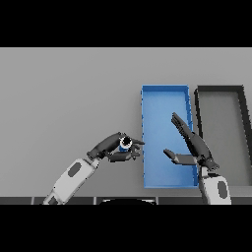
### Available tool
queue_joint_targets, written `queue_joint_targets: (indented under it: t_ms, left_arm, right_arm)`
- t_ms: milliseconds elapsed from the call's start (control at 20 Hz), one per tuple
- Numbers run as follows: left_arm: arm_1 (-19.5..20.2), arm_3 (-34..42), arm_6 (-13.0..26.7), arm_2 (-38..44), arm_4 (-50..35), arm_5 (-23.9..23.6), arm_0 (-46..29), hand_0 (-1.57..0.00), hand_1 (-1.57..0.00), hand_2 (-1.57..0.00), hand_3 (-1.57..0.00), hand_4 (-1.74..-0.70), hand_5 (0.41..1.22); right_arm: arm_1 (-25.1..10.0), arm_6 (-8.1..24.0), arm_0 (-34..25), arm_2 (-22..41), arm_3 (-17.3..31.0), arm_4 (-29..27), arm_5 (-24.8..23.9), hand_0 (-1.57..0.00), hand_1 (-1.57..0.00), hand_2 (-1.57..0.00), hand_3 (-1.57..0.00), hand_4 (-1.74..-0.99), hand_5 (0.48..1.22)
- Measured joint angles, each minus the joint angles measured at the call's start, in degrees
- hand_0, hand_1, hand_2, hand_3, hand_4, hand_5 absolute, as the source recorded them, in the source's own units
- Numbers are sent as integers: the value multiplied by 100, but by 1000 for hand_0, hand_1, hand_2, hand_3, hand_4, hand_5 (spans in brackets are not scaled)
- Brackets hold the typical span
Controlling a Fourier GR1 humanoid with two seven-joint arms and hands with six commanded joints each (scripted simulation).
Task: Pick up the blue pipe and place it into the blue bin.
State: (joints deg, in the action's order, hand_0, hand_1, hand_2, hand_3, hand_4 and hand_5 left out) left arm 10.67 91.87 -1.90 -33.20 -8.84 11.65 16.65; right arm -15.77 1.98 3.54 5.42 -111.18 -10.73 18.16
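The blue pipe [126, 143] shows its ring-shaped end facing up, just left of the blue bin [157, 103]. My left hand [110, 147] comes in from the lower left and its fingers and thumb are curled round the pipe. I cannot tell whether the pipe is lifted off the table. My right hand [193, 145] is open with straight fingers and the thumb spread, over the right side of the blue bin, holding nothing.
A black bin [241, 118] with a grey floor stands right of the blue bin, close beside it. Grey table [64, 98] stretches to the left and behind.
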Motion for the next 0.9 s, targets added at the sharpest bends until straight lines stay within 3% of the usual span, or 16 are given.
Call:
queue_joint_targets:
  t_ms: [150,400,650,750,900]
  left_arm:
    - [-58,-102,66,44,34,-43,35,-1571,-1571,-1571,-1439,-1731,1221]
    - [-25,-107,-33,-6,171,1,-67,-1571,-1571,-1571,-1435,-1732,1221]
    - [-99,-230,-22,60,152,62,27,-1571,-1571,-1571,-1441,-1731,1221]
    - [-89,-222,-217,72,142,136,11,-1571,-1571,-1571,-1469,-1730,1221]
    - [-142,-323,-198,120,71,216,63,-1571,-1571,-1571,-1504,-1730,1221]
  right_arm:
    - [-290,391,-264,326,-510,-164,322,1,1,1,1,-1297,523]
    - [-494,1158,-1173,698,-655,-536,593,1,1,1,1,-1297,526]
    - [-361,1530,-2051,1162,-465,-612,893,1,1,1,1,-1282,530]
    - [-228,1604,-2237,1359,-298,-527,1019,1,1,1,1,-1260,531]
    - [35,1875,-2690,1528,-13,-582,1041,1,1,1,1,-1233,528]
